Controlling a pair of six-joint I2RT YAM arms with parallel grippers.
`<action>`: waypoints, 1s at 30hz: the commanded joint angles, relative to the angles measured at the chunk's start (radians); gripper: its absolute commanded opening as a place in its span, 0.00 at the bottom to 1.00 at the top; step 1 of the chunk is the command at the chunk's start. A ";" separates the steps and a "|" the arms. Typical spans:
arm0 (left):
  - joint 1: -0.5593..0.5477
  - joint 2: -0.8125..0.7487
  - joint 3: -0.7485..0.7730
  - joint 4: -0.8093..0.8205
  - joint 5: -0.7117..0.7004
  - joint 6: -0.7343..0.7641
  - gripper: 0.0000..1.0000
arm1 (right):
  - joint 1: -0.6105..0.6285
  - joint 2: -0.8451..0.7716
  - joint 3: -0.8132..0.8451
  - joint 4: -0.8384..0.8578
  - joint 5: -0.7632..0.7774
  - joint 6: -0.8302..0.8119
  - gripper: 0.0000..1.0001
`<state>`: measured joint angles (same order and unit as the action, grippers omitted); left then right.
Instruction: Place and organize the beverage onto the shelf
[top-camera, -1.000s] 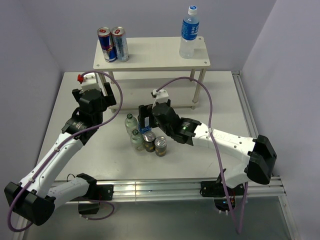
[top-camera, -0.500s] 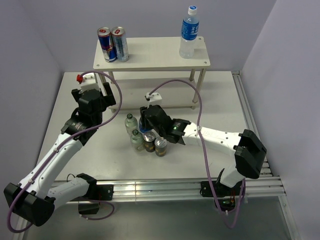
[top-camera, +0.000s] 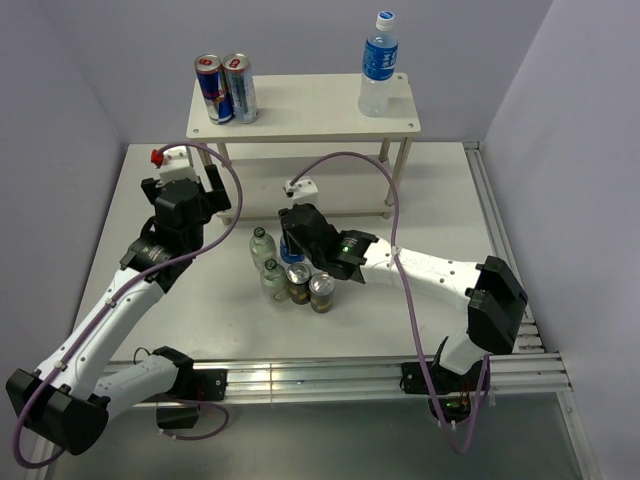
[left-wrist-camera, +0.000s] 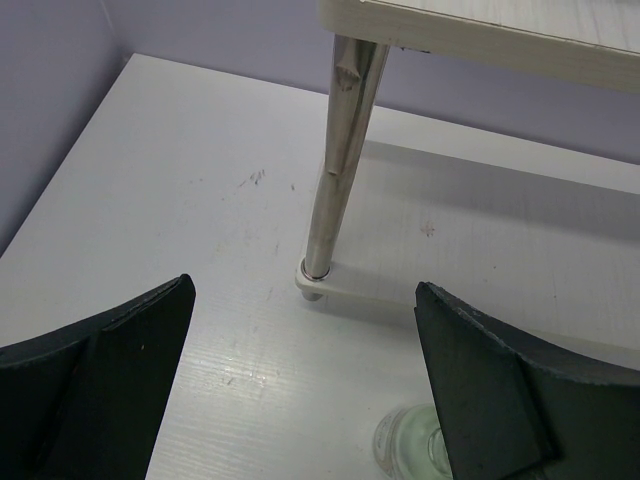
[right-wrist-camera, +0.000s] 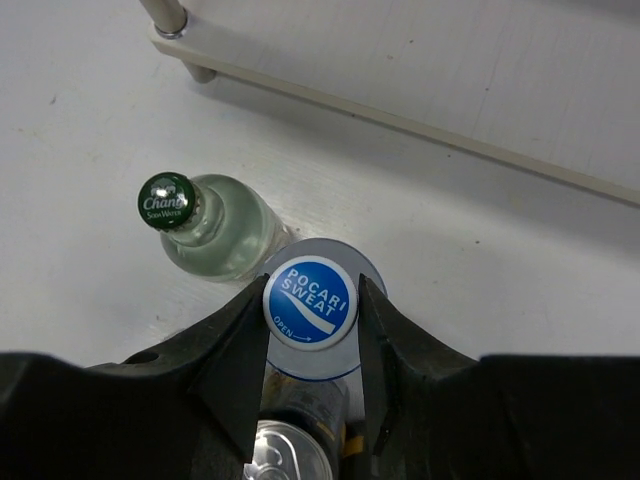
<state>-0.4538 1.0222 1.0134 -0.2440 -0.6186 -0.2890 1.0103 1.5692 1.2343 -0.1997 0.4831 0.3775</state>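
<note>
Right wrist view: we read "POCARI SWEAT" on the cap (right-wrist-camera: 309, 303) clamped in the right gripper (right-wrist-camera: 311, 325).
Green cap (right-wrist-camera: 165, 200): "Chang".
Left gripper (left-wrist-camera: 305, 290): wide.

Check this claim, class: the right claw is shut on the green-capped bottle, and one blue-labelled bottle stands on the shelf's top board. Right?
Wrong bottle. The right wrist view shows the right claw shut on the Pocari Sweat bottle; the green-capped Chang bottle stands free beside it. One blue-labelled bottle does stand on the shelf's top board.

R jaws tight on cap of Pocari bottle (right-wrist-camera: 309, 300); green-cap bottle (right-wrist-camera: 205, 222) just beside, can (right-wrist-camera: 285, 452) below.
</note>
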 joint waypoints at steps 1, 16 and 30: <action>0.004 -0.024 -0.001 0.034 -0.007 0.011 0.99 | 0.008 -0.047 0.135 -0.001 0.080 -0.052 0.00; 0.004 -0.024 -0.001 0.034 -0.004 0.013 0.99 | -0.007 -0.048 0.727 -0.185 0.295 -0.323 0.00; 0.003 -0.024 -0.002 0.034 -0.001 0.013 0.99 | -0.101 0.114 1.166 -0.127 0.313 -0.528 0.00</action>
<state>-0.4530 1.0157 1.0134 -0.2443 -0.6186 -0.2890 0.9321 1.6863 2.3322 -0.4858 0.7979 -0.0883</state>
